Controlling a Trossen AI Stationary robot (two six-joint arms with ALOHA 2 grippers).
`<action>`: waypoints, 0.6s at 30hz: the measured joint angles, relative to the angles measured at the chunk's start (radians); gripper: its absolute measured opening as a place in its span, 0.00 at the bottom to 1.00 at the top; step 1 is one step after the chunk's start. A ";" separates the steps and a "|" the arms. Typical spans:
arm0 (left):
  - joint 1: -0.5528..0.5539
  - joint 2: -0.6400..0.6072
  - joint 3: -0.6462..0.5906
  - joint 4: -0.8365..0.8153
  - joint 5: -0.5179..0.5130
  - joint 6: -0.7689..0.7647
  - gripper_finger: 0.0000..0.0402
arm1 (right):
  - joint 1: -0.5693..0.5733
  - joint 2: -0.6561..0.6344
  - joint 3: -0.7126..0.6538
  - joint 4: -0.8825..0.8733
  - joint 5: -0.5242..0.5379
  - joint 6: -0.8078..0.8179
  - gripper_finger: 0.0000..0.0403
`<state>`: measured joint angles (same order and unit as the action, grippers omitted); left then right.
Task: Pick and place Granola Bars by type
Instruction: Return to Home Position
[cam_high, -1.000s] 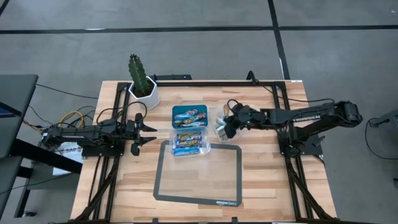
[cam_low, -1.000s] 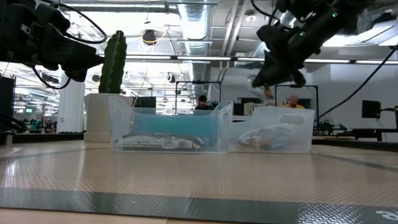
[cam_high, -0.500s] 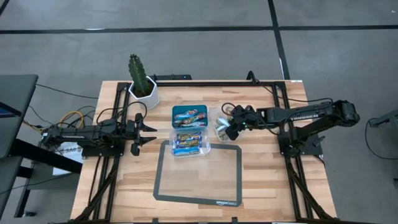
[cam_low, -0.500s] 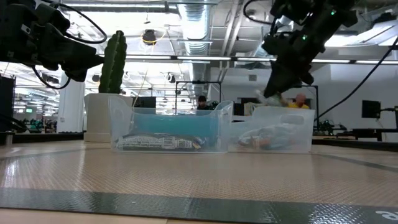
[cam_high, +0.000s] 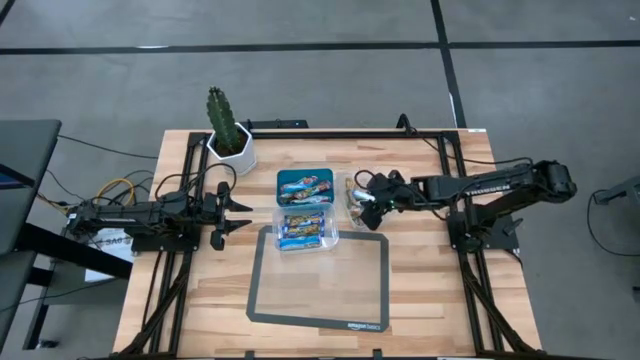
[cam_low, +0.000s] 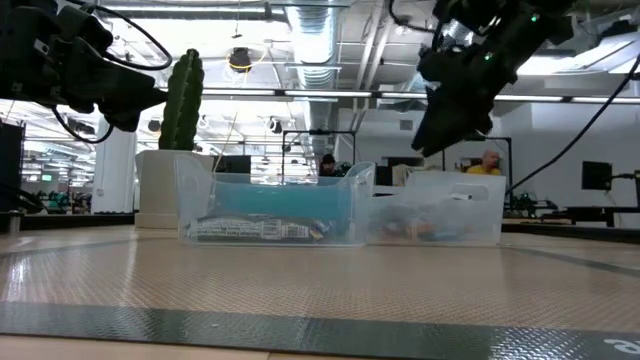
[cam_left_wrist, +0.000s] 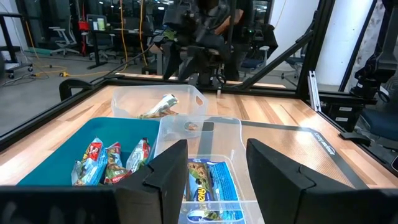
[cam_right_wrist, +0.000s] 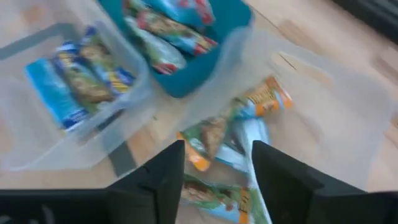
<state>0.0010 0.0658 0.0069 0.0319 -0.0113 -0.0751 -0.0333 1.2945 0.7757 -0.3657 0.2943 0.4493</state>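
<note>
Above the clear tub (cam_low: 470, 195) beside the teal tray (cam_left_wrist: 56, 162), our right gripper (cam_right_wrist: 217, 158) hangs with jaws apart, empty; its load has dropped among the orange-green granola bars (cam_right_wrist: 261, 99). We judge sorting done; left gripper (cam_left_wrist: 214, 158) waits open-jawed across the tray

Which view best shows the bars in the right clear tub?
Right wrist view: the open right gripper hangs over the tub, orange-green bars plain between its fingers. Left wrist view shows them small and distant, low view through the tub wall, high view mostly under the gripper.
</note>
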 joint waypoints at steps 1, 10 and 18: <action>0.000 0.000 0.000 0.000 0.000 0.000 0.39 | 0.008 -0.005 0.000 0.014 0.001 -0.026 0.46; 0.000 0.000 0.000 0.000 0.000 0.000 0.39 | 0.101 -0.217 -0.078 0.106 0.025 -0.282 0.52; 0.000 0.000 0.000 0.000 0.000 0.000 0.39 | 0.157 -0.493 -0.265 0.155 0.022 -0.248 0.51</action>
<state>0.0010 0.0655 0.0068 0.0319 -0.0113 -0.0750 0.1241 0.8017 0.5112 -0.2109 0.3159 0.2014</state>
